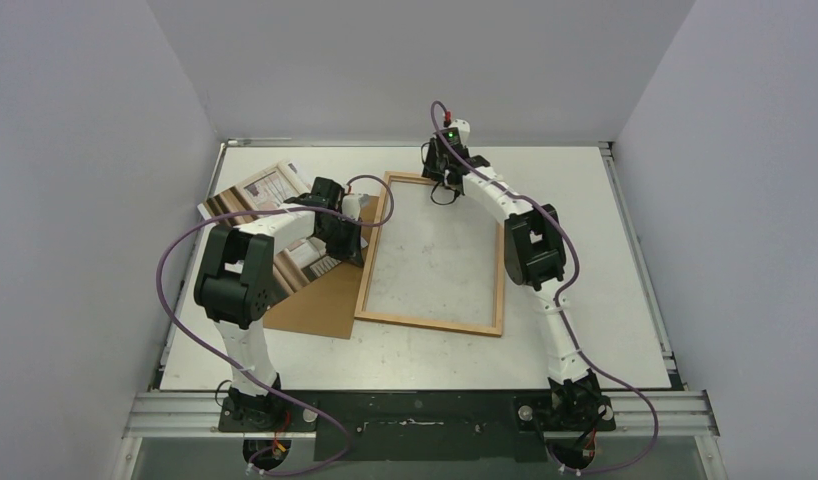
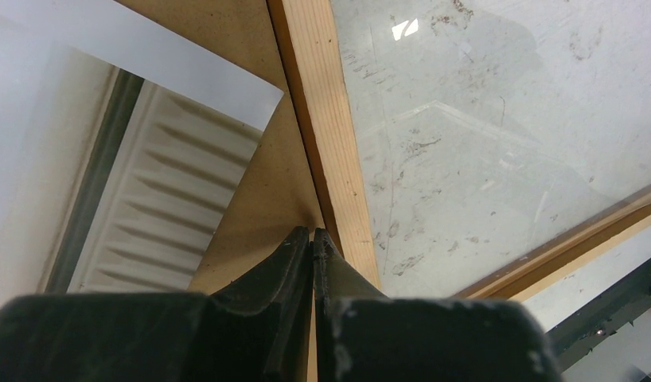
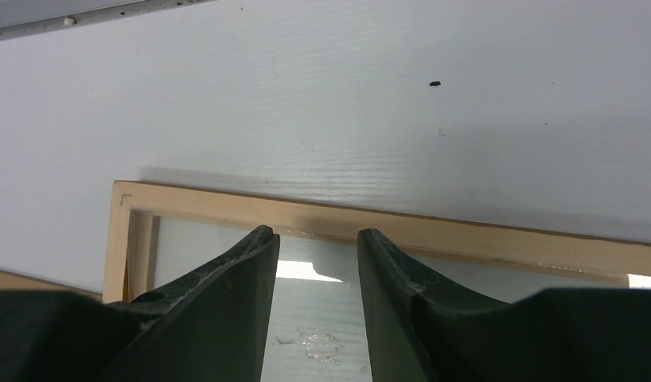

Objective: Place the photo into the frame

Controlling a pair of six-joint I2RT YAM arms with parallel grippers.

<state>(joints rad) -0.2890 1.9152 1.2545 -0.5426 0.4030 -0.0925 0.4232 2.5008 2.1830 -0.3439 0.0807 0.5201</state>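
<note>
Partly covered photo (image 1: 257, 190).
From above, left arm (image 1: 275, 232) hides its middle; print detail too small to read; frame (image 3: 465, 236) cut by right wrist view's edge.

left gripper (image 2: 313, 236): fingers pressed flat together, tips pointing down; left arm (image 1: 247, 262) folded, elbow raised behind it and to its left. right gripper (image 3: 316, 235): jaws partly apart, tips angled down; right arm (image 1: 530, 240) stretched long behind it, elbow slightly bent.
</note>
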